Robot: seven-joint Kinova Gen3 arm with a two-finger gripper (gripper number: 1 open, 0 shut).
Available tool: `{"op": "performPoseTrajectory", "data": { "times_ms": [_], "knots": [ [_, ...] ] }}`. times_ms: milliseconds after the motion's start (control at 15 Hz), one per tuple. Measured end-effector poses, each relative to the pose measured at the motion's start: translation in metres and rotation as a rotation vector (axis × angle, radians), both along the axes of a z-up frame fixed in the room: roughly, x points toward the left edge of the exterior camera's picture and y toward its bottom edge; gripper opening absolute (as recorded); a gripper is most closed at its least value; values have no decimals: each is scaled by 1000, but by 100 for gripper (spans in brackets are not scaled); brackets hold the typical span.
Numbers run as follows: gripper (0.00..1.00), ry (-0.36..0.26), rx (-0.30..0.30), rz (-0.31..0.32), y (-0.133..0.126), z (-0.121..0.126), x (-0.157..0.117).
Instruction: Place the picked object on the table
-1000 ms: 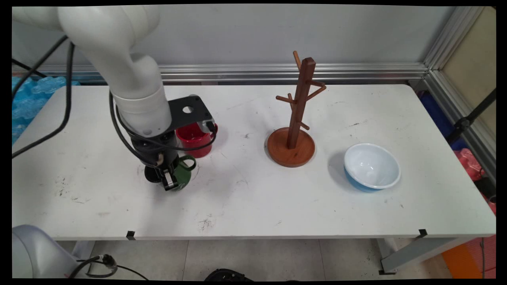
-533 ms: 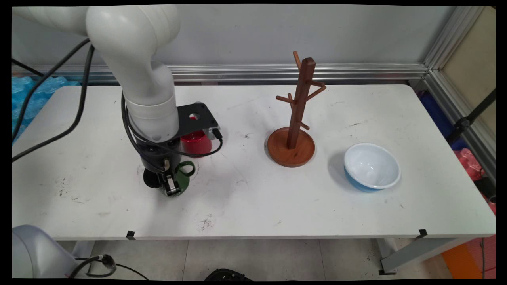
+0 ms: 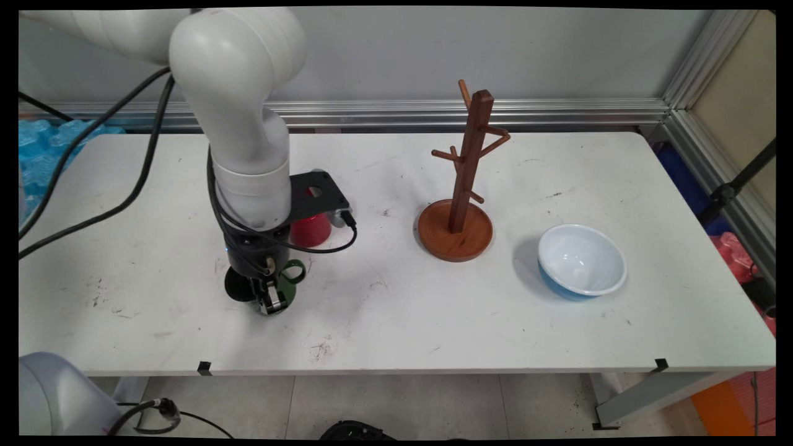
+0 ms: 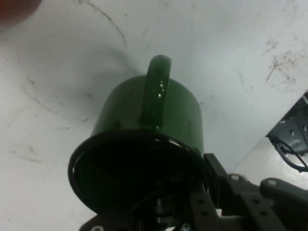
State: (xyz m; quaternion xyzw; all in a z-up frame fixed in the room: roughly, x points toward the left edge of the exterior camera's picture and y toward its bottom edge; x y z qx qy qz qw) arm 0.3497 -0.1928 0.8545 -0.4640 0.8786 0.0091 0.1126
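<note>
Green mug [image 3: 284, 286] is held tipped just above the tabletop [image 3: 396, 310] well left of the wooden mug tree [image 3: 466, 173]; we see the pincer [image 3: 267, 301] closed over its rim, handle free. Red mug [image 3: 311, 229] just behind; blue bowl [image 3: 581, 261] beyond the tree.

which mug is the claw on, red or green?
The green mug, at the claw, handle facing right. The red mug stands behind it, partly hidden by the arm.
</note>
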Motion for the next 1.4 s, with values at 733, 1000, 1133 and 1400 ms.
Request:
{"op": "performPoseTrajectory", "data": {
  "times_ms": [733,1000,1133,1400],
  "knots": [
    [0,-23,27,28,-15,-15,-14],
    [0,-30,31,36,-21,-19,-17],
    [0,-35,33,41,-23,-21,-17],
    [0,-43,37,50,-26,-24,-19]
  ]
}}
